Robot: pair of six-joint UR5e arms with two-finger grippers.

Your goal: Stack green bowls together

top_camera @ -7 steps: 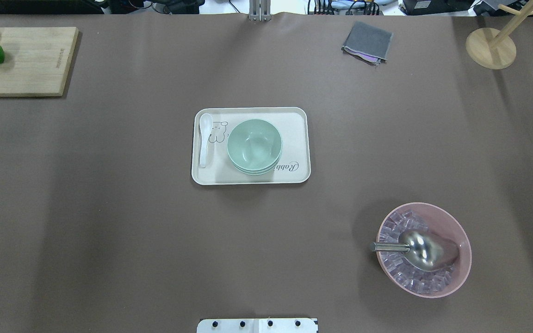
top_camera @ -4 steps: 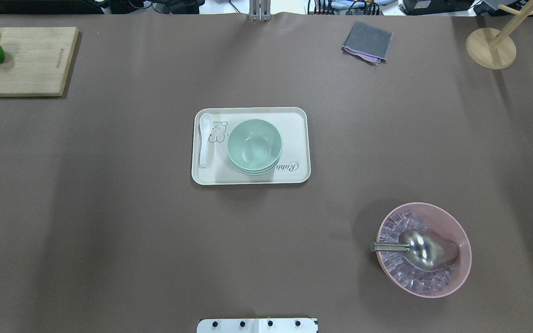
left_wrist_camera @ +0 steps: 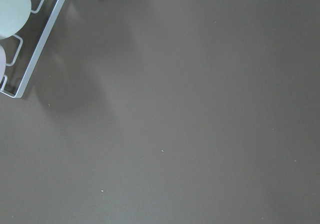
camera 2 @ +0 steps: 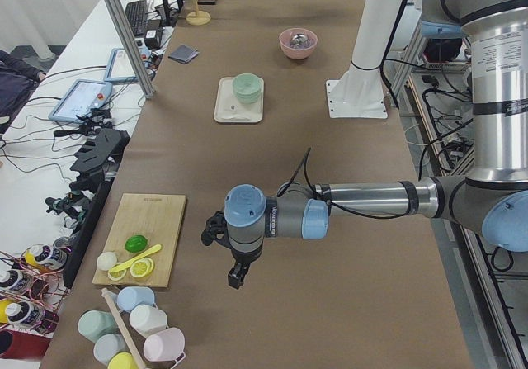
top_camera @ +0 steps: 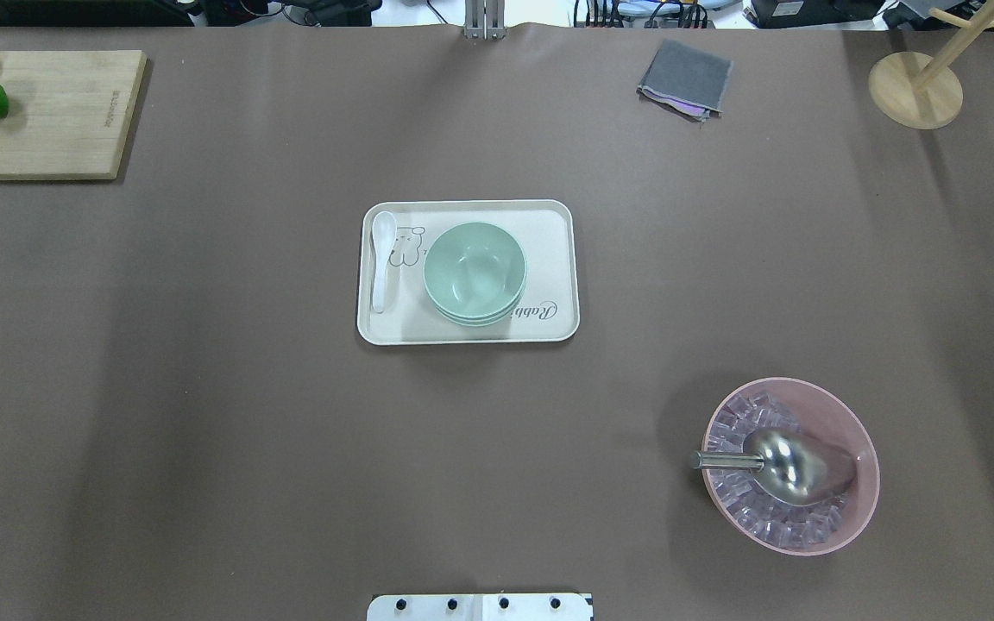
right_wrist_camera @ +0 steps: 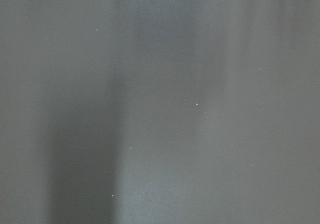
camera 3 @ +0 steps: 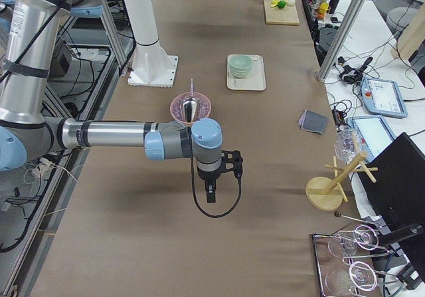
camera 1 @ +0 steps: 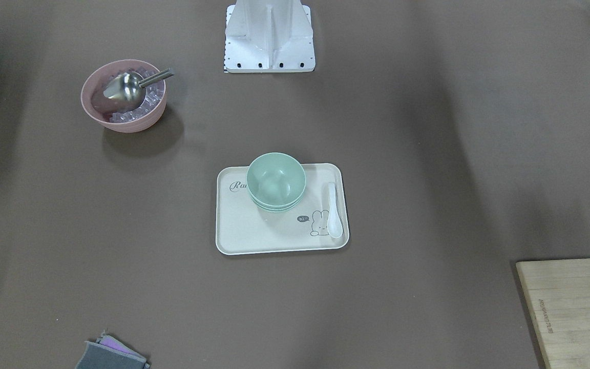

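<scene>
The green bowls [top_camera: 474, 272] are nested in one stack on the cream tray [top_camera: 549, 332] at the table's middle. The stack also shows in the front view [camera 1: 276, 180], the left view [camera 2: 246, 87] and the right view [camera 3: 241, 64]. My left gripper [camera 2: 237, 274] hangs over bare table far to the left, near the cutting board, away from the bowls. My right gripper [camera 3: 211, 194] hangs over bare table far to the right. Both show only in the side views, so I cannot tell whether they are open or shut. Both wrist views show mostly brown table.
A white spoon [top_camera: 382, 259] lies on the tray's left side. A pink bowl [top_camera: 851, 423] of ice with a metal scoop [top_camera: 795, 466] sits front right. A cutting board [top_camera: 57, 112] with fruit, a grey cloth [top_camera: 685, 78] and a wooden stand [top_camera: 915, 89] lie along the far edge.
</scene>
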